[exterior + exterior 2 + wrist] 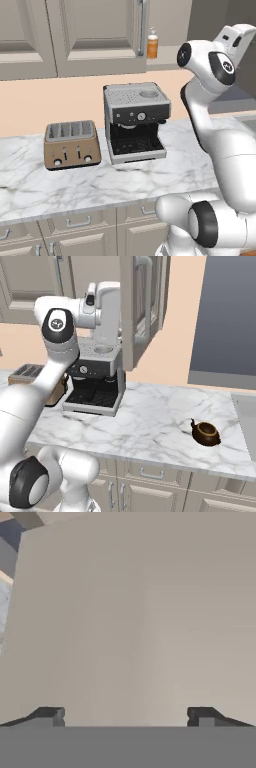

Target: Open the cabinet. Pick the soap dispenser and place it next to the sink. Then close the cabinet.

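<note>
Your cabinet (95, 35) has its right-hand door swung out: in the right base view the door stands edge-on to you above the counter, its long silver handle on the side facing away from the arm. The soap dispenser (152, 44), an orange-brown bottle with a pale pump top, stands upright on the cabinet's lower shelf, just right of the door handle in the left base view, well above the coffee machine (135, 122). Your gripper (128, 716) is raised close to a flat greige panel; the two dark fingertips (50, 716) stand wide apart with nothing between them, jaws spread and holding nothing. The arm's forearm reaches up toward the cabinet beside the open door in the right base view. On the marble counter (100, 185) you have a brown four-slot toaster (71, 145) left of the coffee machine, the two apart. Further right, a small dark teapot (206, 433) sits near the sink (245, 416), whose grey basin edge shows at the frame's right margin.
</note>
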You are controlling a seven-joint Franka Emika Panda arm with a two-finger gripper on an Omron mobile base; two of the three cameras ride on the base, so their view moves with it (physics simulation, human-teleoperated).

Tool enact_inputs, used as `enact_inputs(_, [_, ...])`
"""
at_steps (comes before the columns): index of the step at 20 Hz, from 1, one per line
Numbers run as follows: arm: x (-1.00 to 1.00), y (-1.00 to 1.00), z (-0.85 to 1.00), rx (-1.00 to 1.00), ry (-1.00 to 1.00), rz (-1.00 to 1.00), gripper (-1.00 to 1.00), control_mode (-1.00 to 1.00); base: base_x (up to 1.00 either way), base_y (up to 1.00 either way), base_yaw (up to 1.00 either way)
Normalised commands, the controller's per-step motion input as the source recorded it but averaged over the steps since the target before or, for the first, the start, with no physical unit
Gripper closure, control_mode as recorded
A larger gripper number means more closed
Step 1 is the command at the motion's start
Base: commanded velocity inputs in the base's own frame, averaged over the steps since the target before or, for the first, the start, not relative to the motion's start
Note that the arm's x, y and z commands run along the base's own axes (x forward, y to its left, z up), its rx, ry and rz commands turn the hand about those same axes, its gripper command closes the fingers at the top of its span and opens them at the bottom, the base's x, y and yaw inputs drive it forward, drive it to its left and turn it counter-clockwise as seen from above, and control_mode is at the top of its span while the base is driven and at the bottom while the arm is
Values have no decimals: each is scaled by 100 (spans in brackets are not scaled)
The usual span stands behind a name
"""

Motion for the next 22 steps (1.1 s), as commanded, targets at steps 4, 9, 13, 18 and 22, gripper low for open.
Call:
enact_inputs(4, [-5, -58, 0, 0, 0, -12, -100, -100, 0, 0, 0])
enact_inputs(9, [-9, 9, 0, 12, -2, 5, -100, -100, 0, 0, 0])
enact_inputs(13, [-27, 36, 0, 30, -10, 13, -100, -100, 0, 0, 0])
enact_inputs(18, [-15, 58, 0, 35, -13, 14, -100, -100, 0, 0, 0])
enact_inputs(22, [0, 75, 0, 33, -14, 10, -100, -100, 0, 0, 0])
